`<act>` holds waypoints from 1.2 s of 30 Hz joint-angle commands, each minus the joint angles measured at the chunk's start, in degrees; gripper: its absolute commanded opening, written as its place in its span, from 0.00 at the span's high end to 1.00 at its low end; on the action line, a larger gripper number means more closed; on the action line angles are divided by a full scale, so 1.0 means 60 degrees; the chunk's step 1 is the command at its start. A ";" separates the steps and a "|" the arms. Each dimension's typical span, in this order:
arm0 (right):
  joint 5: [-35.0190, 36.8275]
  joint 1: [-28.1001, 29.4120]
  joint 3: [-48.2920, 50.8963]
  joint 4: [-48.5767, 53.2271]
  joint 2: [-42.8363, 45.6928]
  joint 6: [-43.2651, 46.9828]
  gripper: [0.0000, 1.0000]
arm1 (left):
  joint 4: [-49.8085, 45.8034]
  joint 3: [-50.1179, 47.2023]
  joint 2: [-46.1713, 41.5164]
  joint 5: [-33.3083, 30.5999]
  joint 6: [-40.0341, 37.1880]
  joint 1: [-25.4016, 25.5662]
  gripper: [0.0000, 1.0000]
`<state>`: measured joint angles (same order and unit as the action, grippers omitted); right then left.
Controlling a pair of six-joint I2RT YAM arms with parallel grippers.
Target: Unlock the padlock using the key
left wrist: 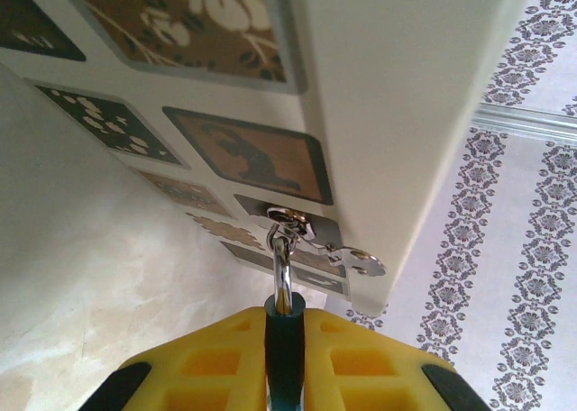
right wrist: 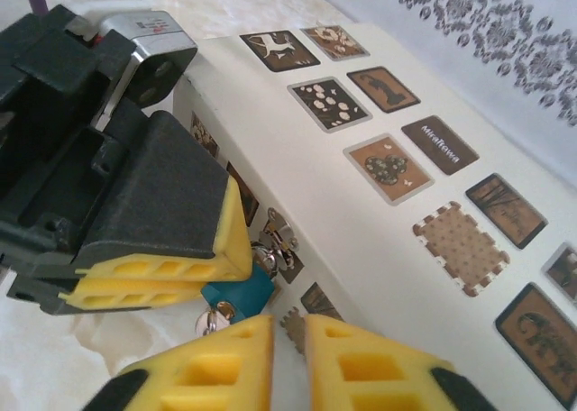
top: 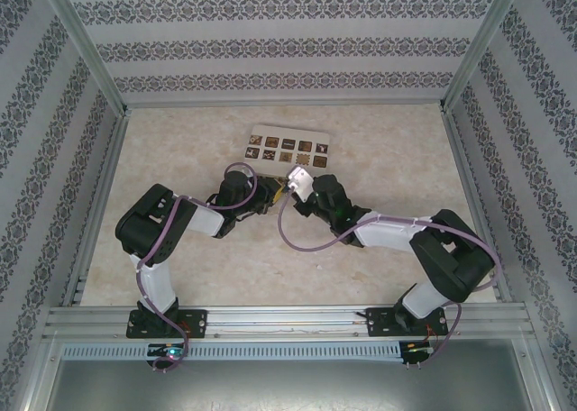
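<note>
Both arms are bent at the elbow and reach inward over the table (top: 379,159), so that their wrists meet just at the near side of the cream box (right wrist: 297,168). The left arm (top: 158,240) comes to the box from the left and the right arm (top: 424,249) from the right.

The left gripper (right wrist: 216,280) lies low beside the box's near wall, and its yellow fingers (left wrist: 361,366) are pressed together on the padlock (right wrist: 242,293). The blue body of the padlock sits between these fingers. Its thin silver shackle (left wrist: 282,267) goes up from them and through the metal hasp (left wrist: 361,263) on the wall of the box, so the padlock hangs right at the box, touching the hasp.

The right gripper (right wrist: 288,361) is just beside the padlock, a little further from the box. Its two fingers stand slightly apart with a narrow gap, and nothing is pinched in the gap. A small silver piece (right wrist: 213,319) shows under the blue body; I cannot tell if it is the key.

Counted: two arms, two grippers, one box, one padlock, one hasp. The top face of the box carries two rows of dark square pictures.
</note>
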<state>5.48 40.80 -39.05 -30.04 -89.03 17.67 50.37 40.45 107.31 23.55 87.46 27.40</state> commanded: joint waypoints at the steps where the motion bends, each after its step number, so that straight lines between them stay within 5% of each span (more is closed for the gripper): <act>1: 0.0936 0.0327 0.0147 -0.0008 0.0195 0.1858 0.72 | 0.0512 0.0173 -0.0254 0.0243 0.0109 0.0110 0.86; 6: 0.1528 0.0565 0.0333 -0.0596 -0.0147 0.4174 0.59 | 0.0467 0.0143 -0.0322 0.0207 0.0157 0.0112 0.86; 12: 0.1010 0.0559 0.0233 -0.0984 -0.0676 0.5529 0.58 | 0.0603 0.0110 -0.0347 0.0170 0.0332 0.0121 0.86; 21: 0.0121 0.0375 -0.0040 -0.0302 -0.0890 0.5711 0.67 | 0.0599 0.0125 -0.0426 0.0160 0.0423 0.0127 0.86; 36: 0.0061 0.0349 -0.0461 -0.0003 -0.1310 0.5973 0.67 | 0.0504 0.0195 -0.0467 0.0195 0.0429 0.0121 0.86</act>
<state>6.55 43.22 -40.16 -30.65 -95.64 52.73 50.37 40.45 107.22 23.51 89.23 27.40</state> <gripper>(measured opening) 0.329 0.140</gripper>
